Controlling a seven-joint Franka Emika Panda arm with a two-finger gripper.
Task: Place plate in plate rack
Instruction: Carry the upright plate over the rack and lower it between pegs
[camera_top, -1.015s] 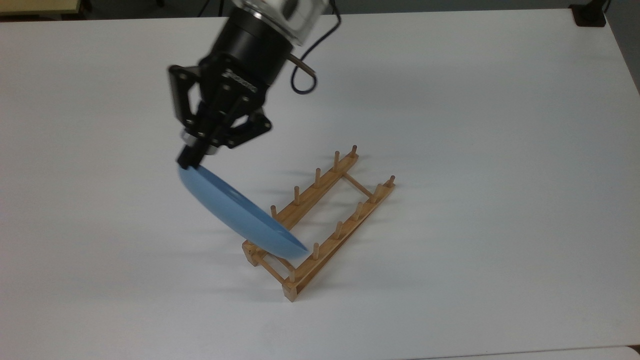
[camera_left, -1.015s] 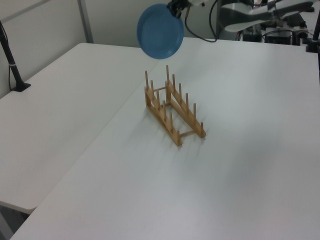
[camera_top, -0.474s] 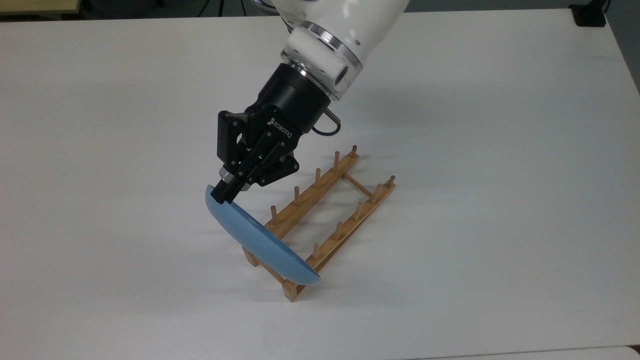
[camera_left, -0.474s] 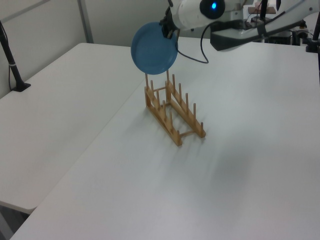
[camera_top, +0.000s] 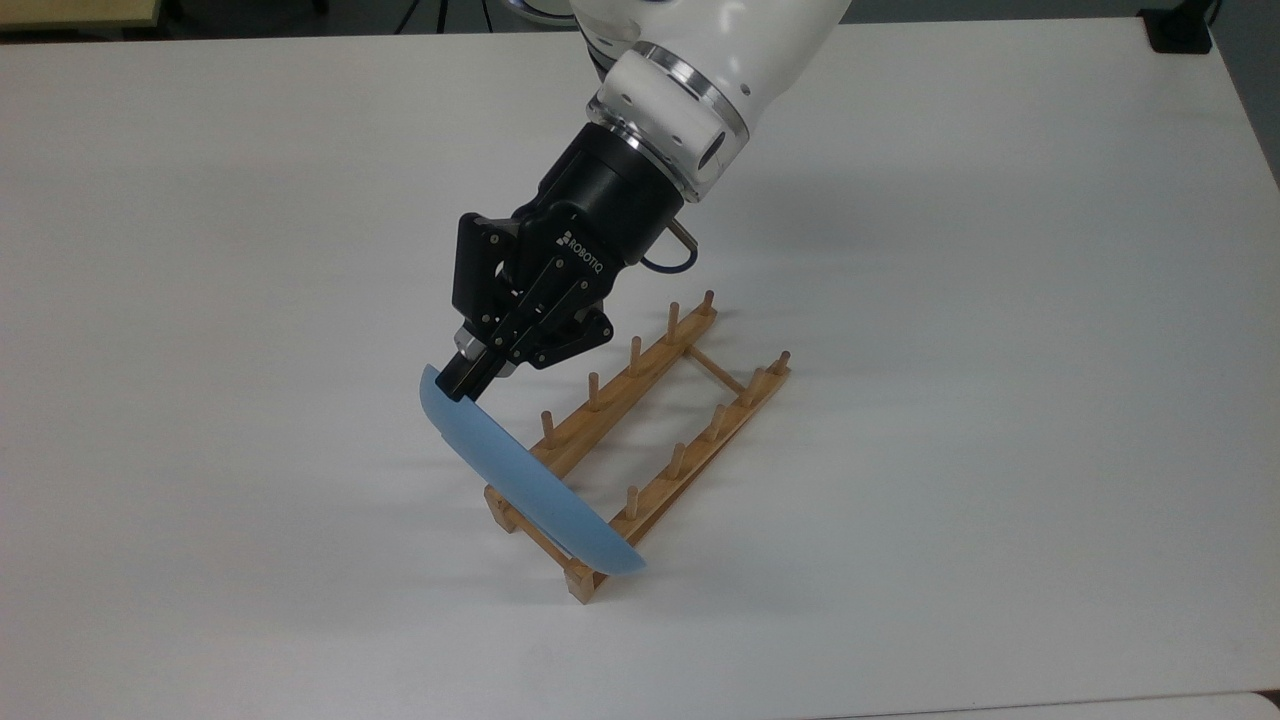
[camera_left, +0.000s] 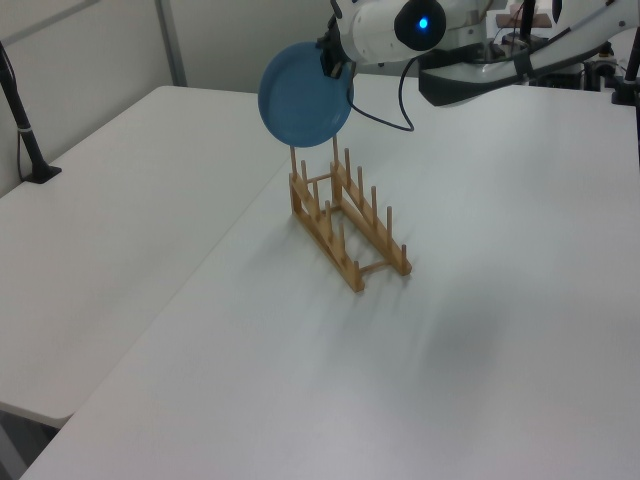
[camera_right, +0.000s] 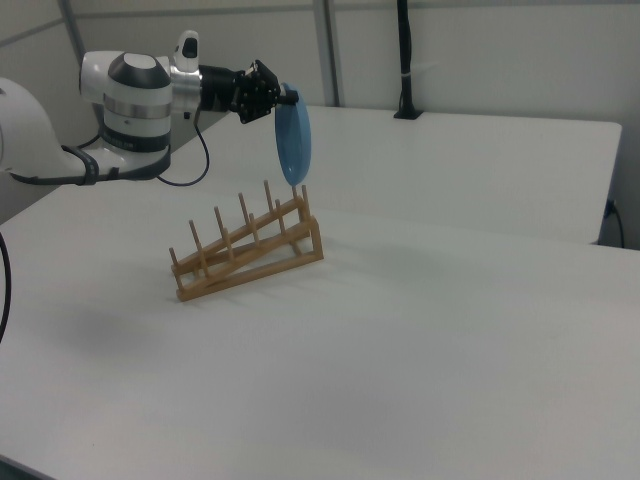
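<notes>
The plate (camera_top: 525, 475) hangs on edge in the air, light blue and plain, its face turned sideways; it is above the end of the plate rack (camera_top: 640, 450) that lies at about seven o'clock in the top view, not yet down between any pegs. In the right view the plate's (camera_right: 293, 140) lower rim sits just over the tips of the end pegs, and I judge there is a sliver of air between them; in the left view the plate's lower rim overlaps the tips of the far end pegs. The gripper (camera_top: 462, 378) is clenched on the plate's rim at its upper end, at roughly ten o'clock from the plate's middle in the top view; the arm reaches in from about one o'clock.

So the pick-up and the carry look done, and the plate is upright and roughly lined up across the rails; lowering it into a slot and letting go are left.

Hard to make out: which gap between pegs the rim is aimed at, since the plate covers that end of the rack in the top view; whether the rim touches a peg I cannot say for certain; the white table (camera_top: 1000, 300) carries the rack.
</notes>
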